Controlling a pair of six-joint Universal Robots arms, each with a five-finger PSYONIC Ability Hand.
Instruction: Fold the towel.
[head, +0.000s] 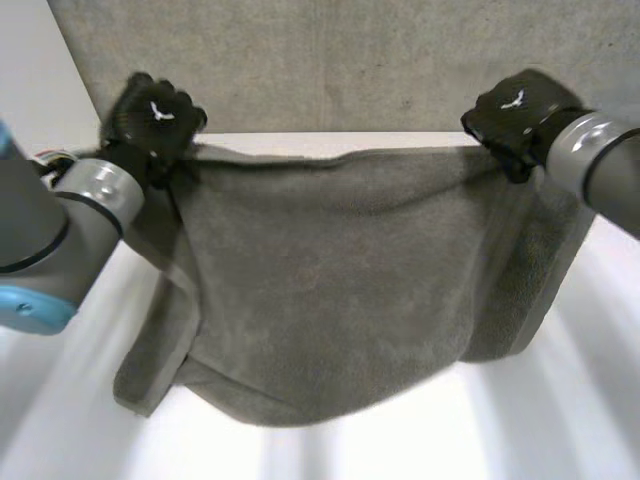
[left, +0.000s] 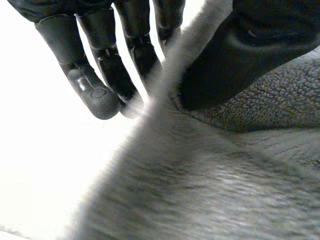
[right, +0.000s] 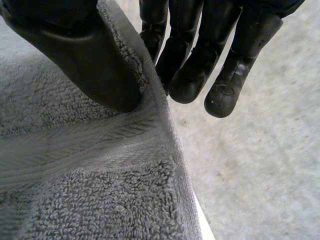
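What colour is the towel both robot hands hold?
Plain grey terry towel with a flat woven band; clearest in right wrist view.

light: bright | table (left: 45, 165) glare – blown white | towel (head: 340, 290) – dim

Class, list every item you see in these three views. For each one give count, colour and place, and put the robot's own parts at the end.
towel: one, grey, hanging between the two hands over the table, its upper edge sagging slightly in the middle.
table: one, white, under the towel.
grey surface: one, speckled grey, beyond the table's far edge, behind both hands.
left arm: one, grey with a light-blue cap, beside the towel on the robot's left.
right arm: one, grey, beside the towel on the robot's right.
left robot hand: one, black, pinching the towel's upper left corner between thumb and fingers.
right robot hand: one, black, pinching the towel's upper right corner between thumb and fingers.
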